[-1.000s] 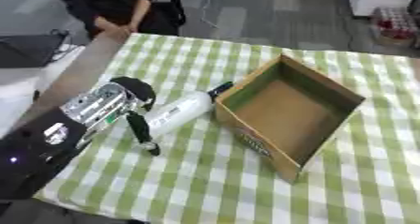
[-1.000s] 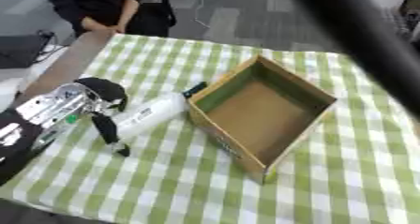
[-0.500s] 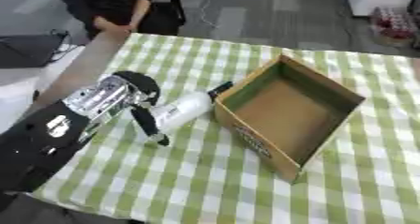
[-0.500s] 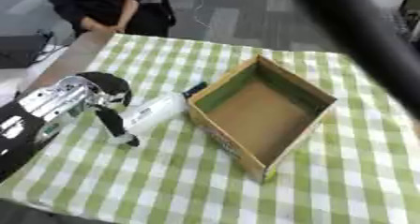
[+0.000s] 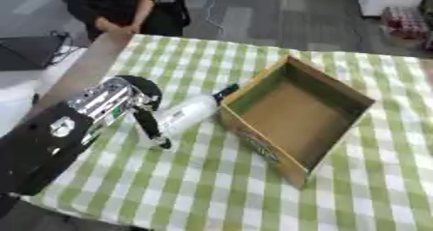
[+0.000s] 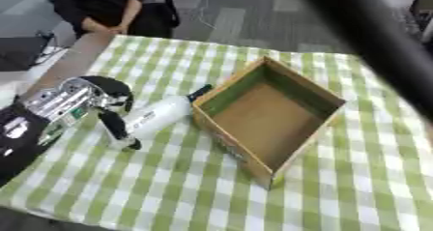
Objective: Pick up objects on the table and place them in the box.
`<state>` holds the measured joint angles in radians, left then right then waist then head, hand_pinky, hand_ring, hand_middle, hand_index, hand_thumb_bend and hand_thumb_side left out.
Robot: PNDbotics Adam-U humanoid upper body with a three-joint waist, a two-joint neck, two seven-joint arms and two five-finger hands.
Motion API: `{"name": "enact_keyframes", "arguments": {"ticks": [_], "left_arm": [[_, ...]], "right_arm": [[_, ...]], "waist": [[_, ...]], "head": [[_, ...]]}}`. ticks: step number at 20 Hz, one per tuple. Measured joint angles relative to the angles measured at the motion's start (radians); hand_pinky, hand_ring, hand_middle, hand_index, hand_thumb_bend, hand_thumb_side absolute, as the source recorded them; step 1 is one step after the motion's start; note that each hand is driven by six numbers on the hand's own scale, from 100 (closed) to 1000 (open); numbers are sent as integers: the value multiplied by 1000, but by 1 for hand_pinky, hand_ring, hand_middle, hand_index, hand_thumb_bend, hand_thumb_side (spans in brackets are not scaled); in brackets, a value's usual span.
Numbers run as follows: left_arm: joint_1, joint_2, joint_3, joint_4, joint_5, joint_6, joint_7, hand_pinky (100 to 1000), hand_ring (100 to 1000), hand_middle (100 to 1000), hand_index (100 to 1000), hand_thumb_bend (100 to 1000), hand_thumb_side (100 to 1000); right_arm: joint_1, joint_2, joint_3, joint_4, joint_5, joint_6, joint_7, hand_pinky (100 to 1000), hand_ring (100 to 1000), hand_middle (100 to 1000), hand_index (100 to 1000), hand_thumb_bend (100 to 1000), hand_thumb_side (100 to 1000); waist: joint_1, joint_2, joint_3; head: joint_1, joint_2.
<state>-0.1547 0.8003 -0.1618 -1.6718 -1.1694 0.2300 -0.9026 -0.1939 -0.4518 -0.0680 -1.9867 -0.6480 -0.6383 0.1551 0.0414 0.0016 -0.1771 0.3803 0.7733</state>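
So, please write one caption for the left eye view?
Left hand reaches a lying white bottle beside the empty cardboard box.

One bottle (image 5: 189, 114), one box (image 5: 296, 109).

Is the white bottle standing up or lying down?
Lying down. The white bottle rests on its side on the checked tablecloth, its dark cap toward the cardboard box, beside the left hand.

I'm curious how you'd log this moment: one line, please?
left hand: at white bottle, fingers down beside it | bottle: lying on table | box: open, empty | right hand: unseen
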Motion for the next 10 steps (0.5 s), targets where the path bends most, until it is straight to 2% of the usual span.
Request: {"name": "enact_keyframes", "arguments": {"ticks": [3, 9, 10], "left_arm": [[-6, 0, 0, 30, 8, 3, 0, 808, 775, 855, 790, 531, 663], [-13, -1, 0, 81, 12, 4, 1, 808, 775, 855, 791, 523, 655], [-14, -1, 0, 89, 14, 4, 1, 803, 770, 849, 790, 491, 660]], "right_arm": [[0, 0, 0, 0, -1, 0, 0, 441, 577, 579, 845, 356, 963], [-1, 0, 0, 0, -3, 0, 0, 441, 577, 579, 845, 355, 964], [-1, 0, 0, 0, -3, 0, 0, 441, 577, 579, 845, 355, 964]], "waist": [[0, 0, -1], [0, 0, -4], [0, 1, -4]], "head": [[0, 0], [0, 0], [0, 0]]}}
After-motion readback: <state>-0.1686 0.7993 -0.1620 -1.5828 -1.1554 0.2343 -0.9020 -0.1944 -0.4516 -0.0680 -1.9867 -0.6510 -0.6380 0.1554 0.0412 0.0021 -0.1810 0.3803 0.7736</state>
